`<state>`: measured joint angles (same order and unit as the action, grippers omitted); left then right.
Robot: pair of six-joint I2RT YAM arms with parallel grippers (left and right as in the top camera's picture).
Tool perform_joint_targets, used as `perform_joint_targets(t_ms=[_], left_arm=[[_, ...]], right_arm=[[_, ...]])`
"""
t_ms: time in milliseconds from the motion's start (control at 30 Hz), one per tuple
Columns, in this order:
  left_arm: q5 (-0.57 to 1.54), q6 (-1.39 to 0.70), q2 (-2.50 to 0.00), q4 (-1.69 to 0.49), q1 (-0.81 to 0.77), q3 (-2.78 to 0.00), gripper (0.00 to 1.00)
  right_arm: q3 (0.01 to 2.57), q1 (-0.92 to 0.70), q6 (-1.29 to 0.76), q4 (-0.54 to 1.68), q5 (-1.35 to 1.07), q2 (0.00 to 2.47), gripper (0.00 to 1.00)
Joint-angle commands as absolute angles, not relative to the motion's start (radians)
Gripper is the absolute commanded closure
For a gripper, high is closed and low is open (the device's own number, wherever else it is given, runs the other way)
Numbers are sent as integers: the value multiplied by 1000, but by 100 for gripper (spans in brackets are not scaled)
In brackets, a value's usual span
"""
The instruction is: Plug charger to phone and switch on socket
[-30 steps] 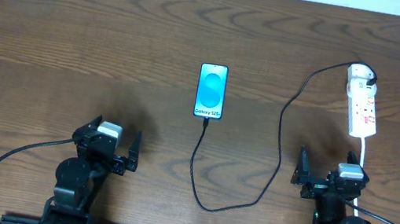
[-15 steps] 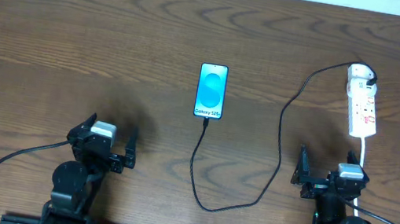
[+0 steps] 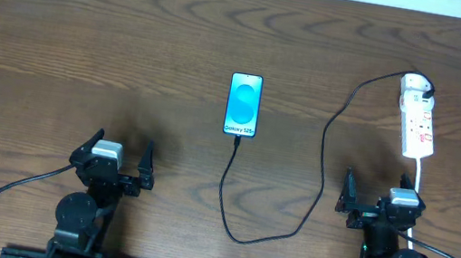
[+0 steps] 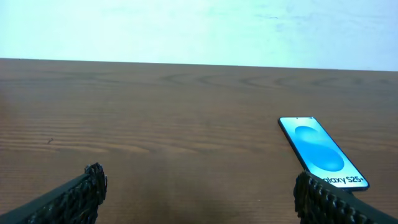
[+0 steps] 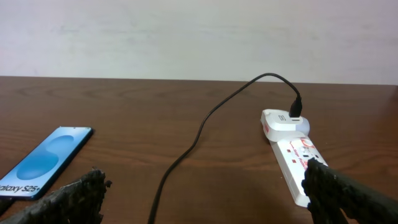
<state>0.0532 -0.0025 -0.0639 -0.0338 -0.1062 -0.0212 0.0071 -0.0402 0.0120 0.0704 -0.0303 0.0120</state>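
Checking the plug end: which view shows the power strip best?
Right wrist: the power strip is close, the charger's plug at its far end. Overhead shows it whole but small; left wrist misses it.

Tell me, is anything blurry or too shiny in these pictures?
Overhead view: the phone glows bright blue, its writing tiny but readable, with a soft shadow on the table just beyond the left end effector. Left wrist view: the wall is washed-out white. Right wrist view: the socket looks sharp, no glare.
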Motion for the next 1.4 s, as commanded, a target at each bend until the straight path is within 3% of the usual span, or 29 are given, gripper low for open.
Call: perform_joint_targets(t_ms=[0, 1367], left_arm=[[34, 24, -53, -73, -101, -4, 2], [-8, 38, -1, -75, -73, -4, 2]], right_arm=[[6, -36, 24, 75, -28, 6, 1], [6, -36, 24, 75, -28, 6, 1]])
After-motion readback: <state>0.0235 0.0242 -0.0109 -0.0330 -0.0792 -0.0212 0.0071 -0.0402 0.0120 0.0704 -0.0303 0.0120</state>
